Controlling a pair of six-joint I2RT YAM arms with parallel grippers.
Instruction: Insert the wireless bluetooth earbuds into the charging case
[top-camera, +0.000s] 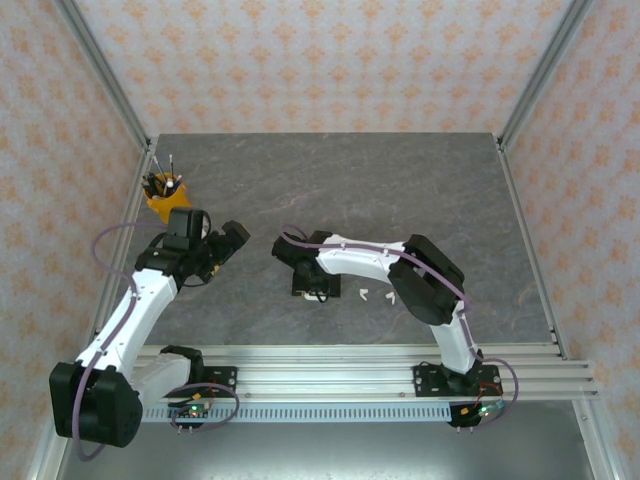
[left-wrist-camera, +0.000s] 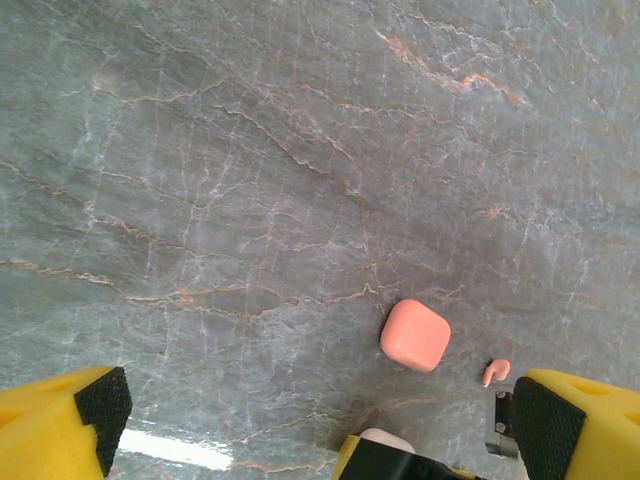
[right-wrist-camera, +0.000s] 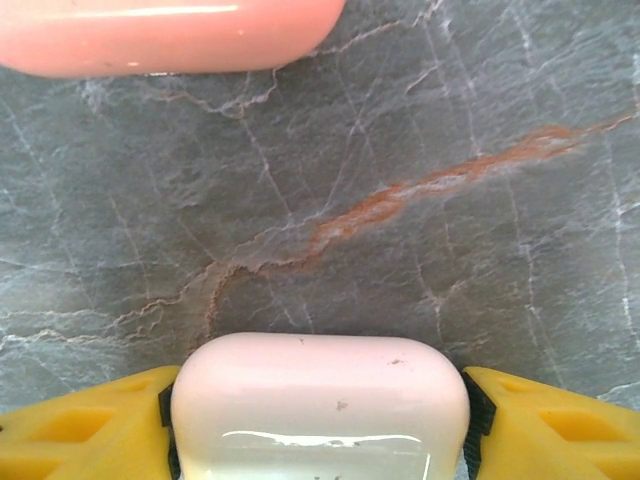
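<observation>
A white charging case (right-wrist-camera: 318, 400) sits between the yellow fingers of my right gripper (right-wrist-camera: 318, 430), with both pads touching its sides just above the table. A closed coral-pink case (right-wrist-camera: 170, 35) lies just ahead of it. In the left wrist view the same pink case (left-wrist-camera: 415, 335) lies flat, with one coral-pink earbud (left-wrist-camera: 496, 372) to its right. My left gripper (left-wrist-camera: 320, 415) hangs open above the table, holding nothing. From above, two white earbuds (top-camera: 364, 294) (top-camera: 391, 297) lie to the right of my right gripper (top-camera: 300, 280), and my left gripper (top-camera: 228, 243) hovers to the left.
An orange cup of pens (top-camera: 163, 195) stands at the back left, behind the left arm. The dark marbled table (top-camera: 400, 190) stretches back to the patterned walls. A metal rail (top-camera: 350, 370) runs along the near edge.
</observation>
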